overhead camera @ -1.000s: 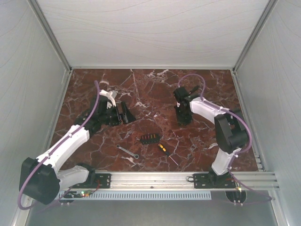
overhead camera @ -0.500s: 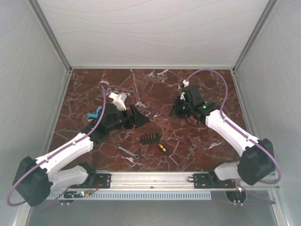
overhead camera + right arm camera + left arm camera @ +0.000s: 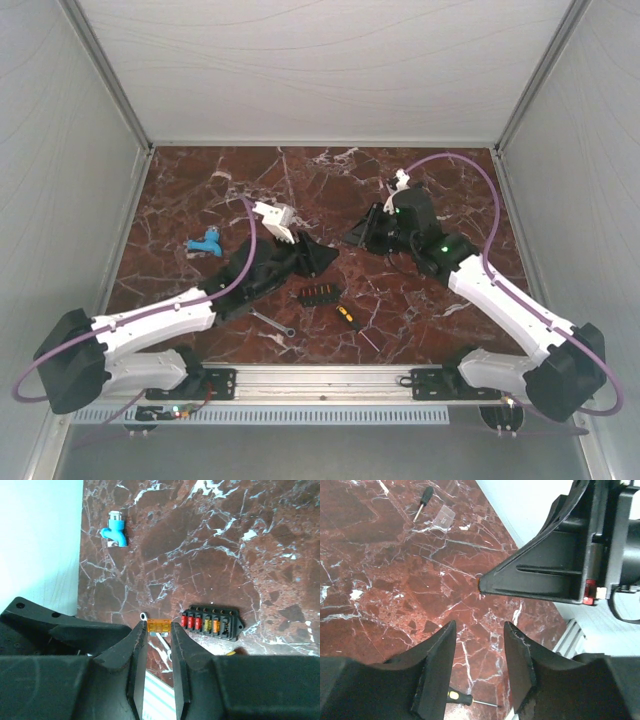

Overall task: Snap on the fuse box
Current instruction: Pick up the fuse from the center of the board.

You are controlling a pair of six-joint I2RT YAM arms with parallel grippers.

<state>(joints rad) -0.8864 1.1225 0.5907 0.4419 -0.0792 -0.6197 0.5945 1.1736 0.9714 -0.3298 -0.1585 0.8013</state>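
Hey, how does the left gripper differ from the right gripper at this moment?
The left gripper is open and empty, while the right gripper is shut on a small orange fuse. In the top view the left gripper points right and the right gripper points left, so their tips face each other. Both are black with two fingers, over the red marble table, just beyond the black rectangular fuse box.

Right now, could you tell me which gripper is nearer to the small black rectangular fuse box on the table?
Left. The left gripper hovers just behind the fuse box; the right gripper, pinching an orange fuse, is farther back-right.
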